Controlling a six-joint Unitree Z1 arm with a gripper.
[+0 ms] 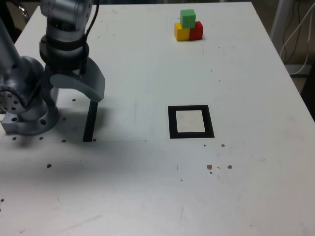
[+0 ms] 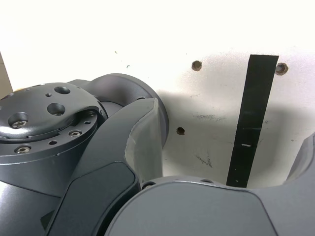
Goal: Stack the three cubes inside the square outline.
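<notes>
hand (image 1: 81,87): smooth grey, jaws apart, empty | 3 matte cubes (image 1: 188,27): clustered | square outline (image 1: 191,121): flat black frame

**White worktop, cluttered edges**

A white worktop (image 1: 147,196) fills nearly the whole exterior view, scuffed and dotted with small dark holes and specks toward the lower half. At the upper right of the frame, past its edge, white cables (image 1: 295,39) hang over a dim floor. Lighting is bright and even, with soft shadows at the left.
</notes>
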